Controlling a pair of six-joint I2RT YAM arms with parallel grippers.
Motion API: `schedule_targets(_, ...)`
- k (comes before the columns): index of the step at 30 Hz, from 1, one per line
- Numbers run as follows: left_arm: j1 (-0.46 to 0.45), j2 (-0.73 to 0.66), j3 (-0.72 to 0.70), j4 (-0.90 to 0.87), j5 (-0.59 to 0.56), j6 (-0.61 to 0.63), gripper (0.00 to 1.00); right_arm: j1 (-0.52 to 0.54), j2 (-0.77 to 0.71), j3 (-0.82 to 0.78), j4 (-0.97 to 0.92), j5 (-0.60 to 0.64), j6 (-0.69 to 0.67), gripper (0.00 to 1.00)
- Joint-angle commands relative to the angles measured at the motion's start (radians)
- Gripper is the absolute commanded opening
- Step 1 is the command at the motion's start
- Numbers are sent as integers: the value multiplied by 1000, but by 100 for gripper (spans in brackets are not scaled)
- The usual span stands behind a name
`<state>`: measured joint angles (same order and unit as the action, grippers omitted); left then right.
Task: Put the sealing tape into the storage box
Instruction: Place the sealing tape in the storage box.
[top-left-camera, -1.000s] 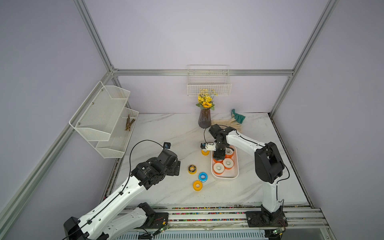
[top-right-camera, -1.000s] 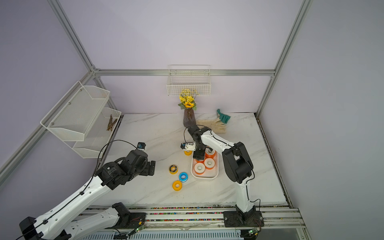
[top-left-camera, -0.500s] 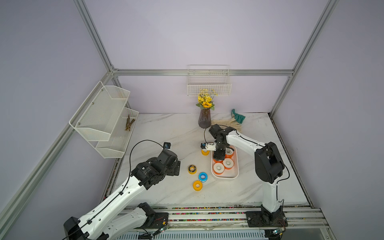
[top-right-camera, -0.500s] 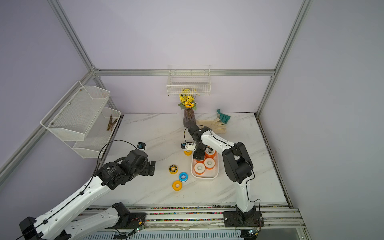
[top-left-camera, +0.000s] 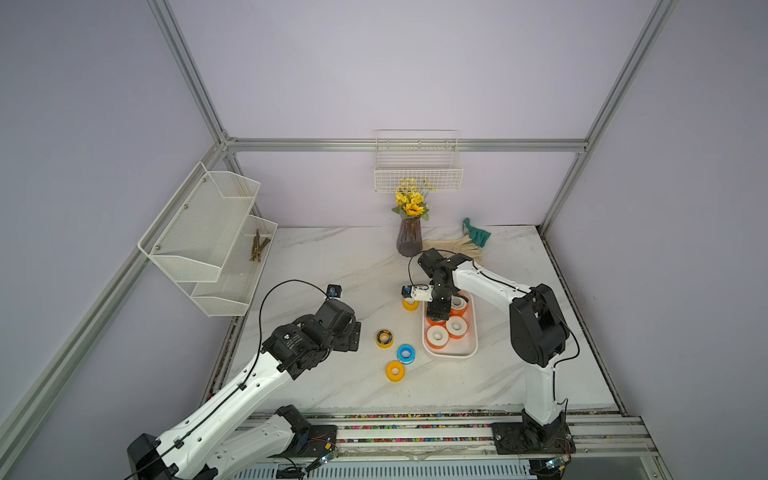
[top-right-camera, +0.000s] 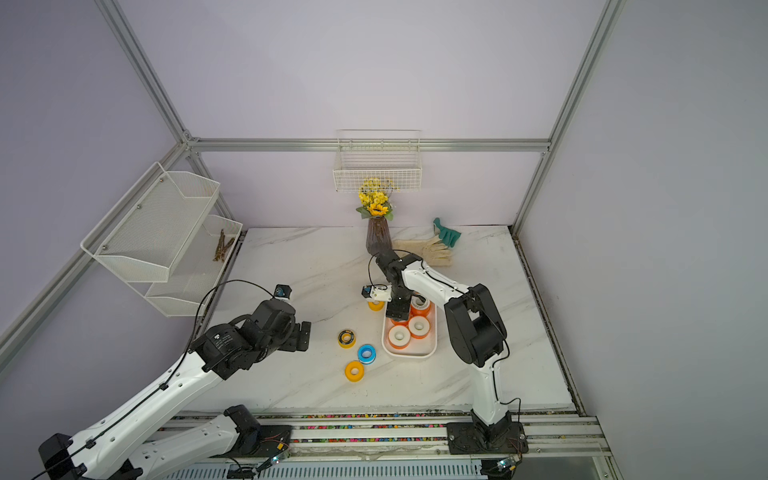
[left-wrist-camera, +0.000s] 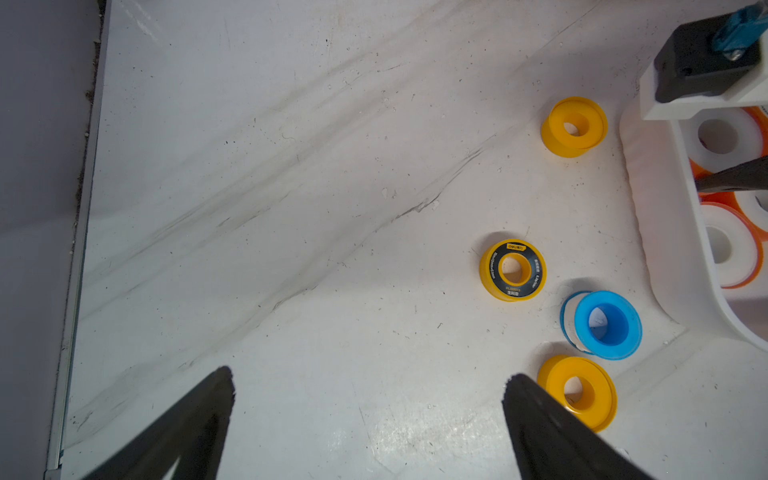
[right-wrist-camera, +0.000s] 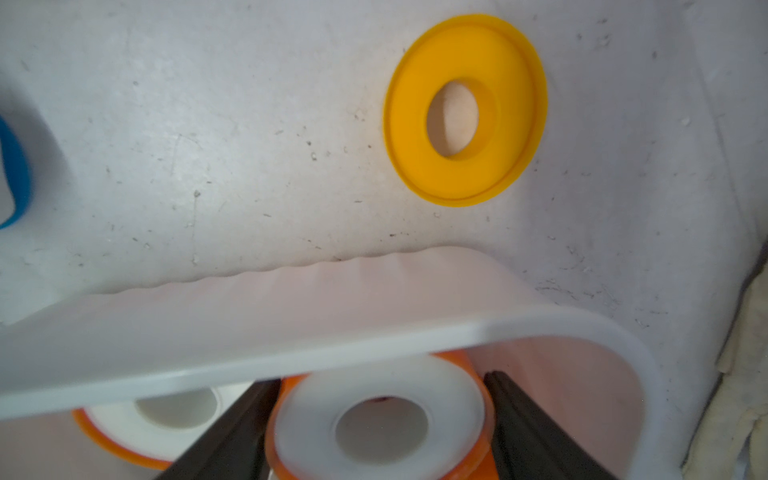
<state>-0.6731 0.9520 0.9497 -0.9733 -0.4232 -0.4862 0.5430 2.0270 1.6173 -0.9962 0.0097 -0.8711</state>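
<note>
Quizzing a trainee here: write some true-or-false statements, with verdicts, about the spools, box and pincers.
1. A black-yellow spool lies on the table, outside the storage box. True.
2. The left pincer is clamped shut. False: it is open and empty.
3. The right pincer straddles an orange spool inside the box. True.
4. The blue spool sits inside the box. False: it lies on the table beside the box.
</note>
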Motion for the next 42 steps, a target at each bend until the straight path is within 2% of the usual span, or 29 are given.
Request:
schedule_targets(1, 7, -2, -5, 21, -2, 14, 100, -9, -46, -18, -18, 7, 15, 80)
schedule_targets(12, 7, 2, -3, 21, -3, 15, 100, -8, -47, -28, -13, 10, 20, 79)
schedule_targets(18, 7, 2, -3, 19, -2, 15, 100, -9, -49, -40, 9, 23, 27, 84)
schedule_targets(34, 8, -2, -3, 19, -6, 14, 100, -3, -164, -12, 35, -88, 46, 87)
schedule_targets(38, 8, -4, -3, 19, -3, 14, 100, -5, -245, -23, 100, -96, 140, 87)
schedule_targets(40, 7, -4, -3, 19, 3, 12, 100, -10, -334, -81, 221, -129, 242, 87)
schedule_targets(42, 7, -5, -2, 21, 9, 12, 100, -10, -436, -184, 397, -94, 371, 87)
